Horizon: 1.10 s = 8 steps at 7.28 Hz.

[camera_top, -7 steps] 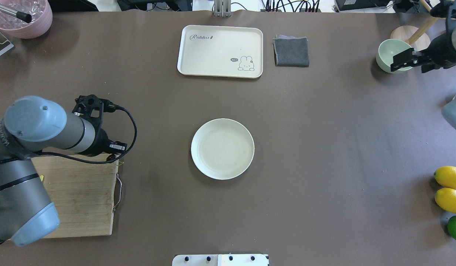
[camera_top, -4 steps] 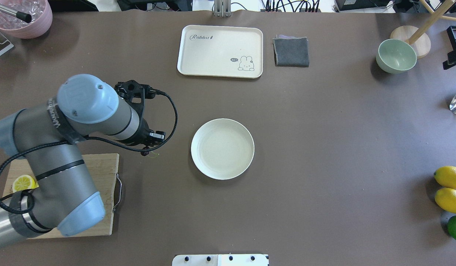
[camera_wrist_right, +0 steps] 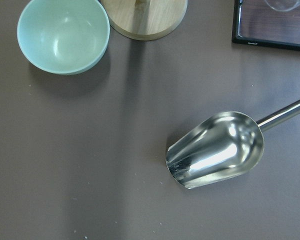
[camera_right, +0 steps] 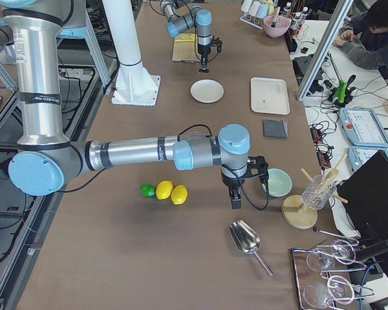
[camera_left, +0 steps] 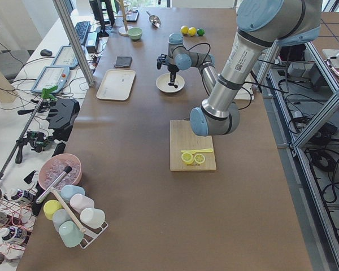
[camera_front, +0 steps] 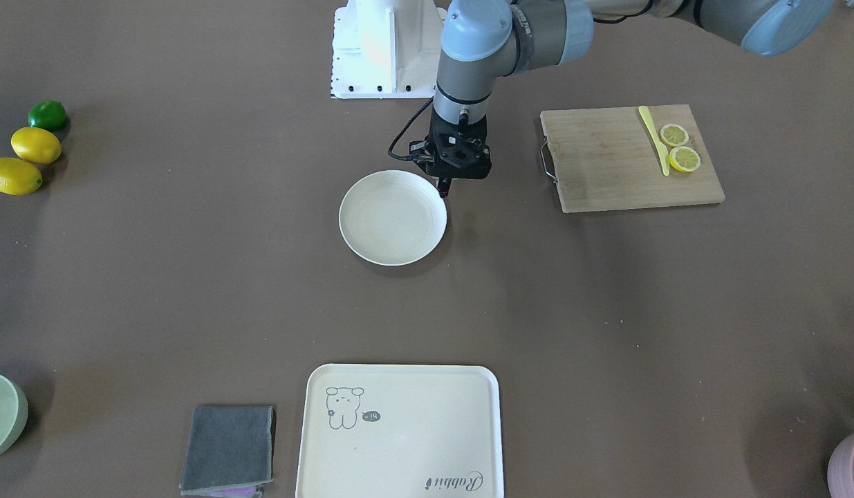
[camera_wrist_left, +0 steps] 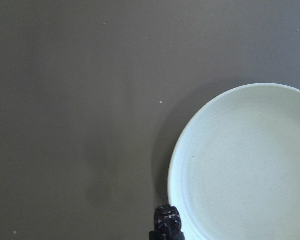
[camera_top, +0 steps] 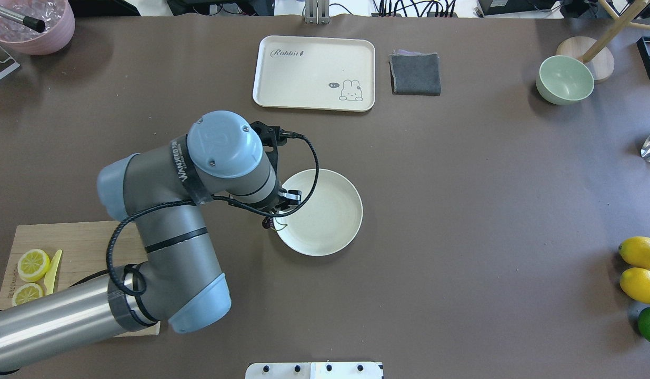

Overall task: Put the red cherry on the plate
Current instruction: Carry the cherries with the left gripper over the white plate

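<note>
**A:** Which step is this?

**B:** The carry. The left black two-finger gripper (camera_front: pixel 444 185) is hanging at the rim of the round, shallow, cream-white plate (camera_top: pixel 330 210), on the robot's left side. It is gripping the red cherry (camera_top: pixel 268 223), a tiny dark maroon pair on a thin green stem. The fingers look pressed together on it, though the grey arm (camera_top: pixel 219 168) is hiding most of them.

**A:** So the cherry isn't lying on the plate?

**B:** No, it is dangling right at the rim, over the brown table (camera_top: pixel 461 184). The gripper needs moving inward over the plate's middle, lowering, then parting.

**A:** And the right gripper (camera_right: pixel 236 197)?

**B:** It is hanging far off, near the pale green bowl (camera_right: pixel 278 182). I cannot tell whether it is apart or together.
</note>
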Motion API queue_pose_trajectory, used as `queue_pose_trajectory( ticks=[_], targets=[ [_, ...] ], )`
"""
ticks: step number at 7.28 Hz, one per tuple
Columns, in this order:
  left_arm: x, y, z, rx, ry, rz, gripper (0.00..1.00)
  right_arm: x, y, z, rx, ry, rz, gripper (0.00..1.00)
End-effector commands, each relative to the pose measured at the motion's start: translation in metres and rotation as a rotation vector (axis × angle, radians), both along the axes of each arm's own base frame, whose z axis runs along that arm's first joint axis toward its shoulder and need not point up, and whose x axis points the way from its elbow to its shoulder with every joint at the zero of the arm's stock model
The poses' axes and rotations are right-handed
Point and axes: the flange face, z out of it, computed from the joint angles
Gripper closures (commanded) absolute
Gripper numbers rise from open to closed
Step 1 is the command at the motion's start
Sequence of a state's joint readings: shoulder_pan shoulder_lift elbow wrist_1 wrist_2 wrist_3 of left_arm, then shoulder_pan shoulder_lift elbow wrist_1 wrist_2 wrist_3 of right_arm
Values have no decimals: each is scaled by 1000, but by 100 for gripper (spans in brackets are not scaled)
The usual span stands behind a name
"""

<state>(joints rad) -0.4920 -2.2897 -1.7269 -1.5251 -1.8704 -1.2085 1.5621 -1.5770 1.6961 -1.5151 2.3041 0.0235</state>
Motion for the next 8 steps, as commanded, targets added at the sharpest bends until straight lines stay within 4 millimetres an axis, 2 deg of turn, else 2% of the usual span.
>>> queue_pose_trajectory(
  ticks=[1, 3, 4, 5, 6, 7, 8],
  targets=[
    [53, -6, -30, 5, 20, -55, 97, 19, 33, 36, -44, -4, 2, 0],
    [76, -20, -9, 25, 38, -59, 95, 19, 37, 44, -54, -3, 2, 0],
    [77, -28, -2, 25, 35, -65, 67, 19, 38, 45, -58, -3, 2, 0],
    [78, -26, -1, 28, 33, -61, 3, 18, 42, 54, -74, -5, 2, 0],
    [76, -26, -3, 29, 39, -62, 2, 18, 45, 59, -84, -4, 2, 0],
    [63, -24, -14, 38, 60, -65, 2, 18, 50, 63, -94, -6, 2, 0],
    [25, -33, -10, 37, 64, -88, 2, 18, 54, 65, -99, -12, 2, 0]
  ],
)
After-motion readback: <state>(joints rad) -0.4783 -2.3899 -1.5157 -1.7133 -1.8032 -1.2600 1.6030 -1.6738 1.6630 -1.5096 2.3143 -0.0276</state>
